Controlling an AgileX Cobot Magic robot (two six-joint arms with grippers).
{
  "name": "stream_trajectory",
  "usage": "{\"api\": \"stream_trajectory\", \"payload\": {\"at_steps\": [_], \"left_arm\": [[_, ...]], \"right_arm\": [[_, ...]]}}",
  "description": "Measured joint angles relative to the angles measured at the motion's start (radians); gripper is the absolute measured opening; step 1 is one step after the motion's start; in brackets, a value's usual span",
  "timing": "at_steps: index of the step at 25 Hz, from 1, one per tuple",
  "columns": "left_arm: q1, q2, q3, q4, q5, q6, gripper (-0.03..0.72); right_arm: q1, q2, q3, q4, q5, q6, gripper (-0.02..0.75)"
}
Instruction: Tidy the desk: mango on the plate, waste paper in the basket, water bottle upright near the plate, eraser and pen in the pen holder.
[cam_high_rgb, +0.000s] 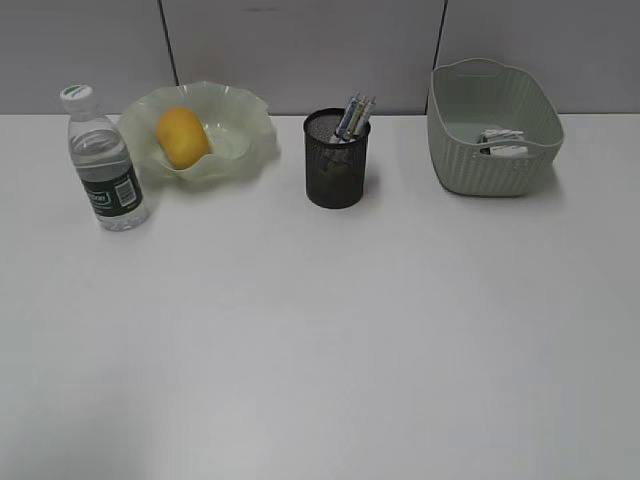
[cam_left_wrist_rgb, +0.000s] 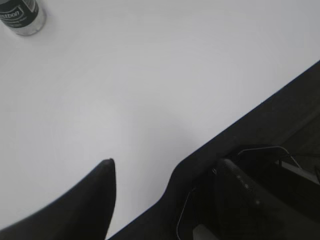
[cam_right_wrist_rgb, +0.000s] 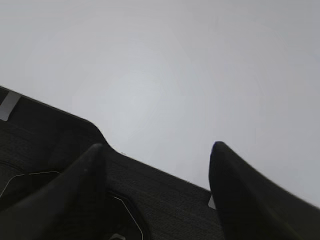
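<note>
Left gripper (cam_left_wrist_rgb: 165, 187) fingers spread and empty, right gripper (cam_right_wrist_rgb: 157, 170) likewise

1. This looks like an office or a work room
2. The surface (cam_high_rgb: 320, 350) is wide, flat and plain white, like a work desk
3. Behind it stand grey wall panels (cam_high_rgb: 300, 50) with thin dark lines between them, like office dividers
4. A black mesh pen holder (cam_high_rgb: 337, 160) with pens (cam_high_rgb: 355, 117) in it stands on the surface
5. A green basket (cam_high_rgb: 495, 130) with paper (cam_high_rgb: 500, 143) inside sits near it
</note>
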Motion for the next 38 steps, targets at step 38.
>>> {"api": "stream_trajectory", "payload": {"at_steps": [38], "left_arm": [[0.000, -0.580, 0.247, -0.015, -0.035, -0.032, 0.477]], "right_arm": [[0.000, 0.000, 0.000, 0.000, -0.003, 0.000, 0.508]]}}
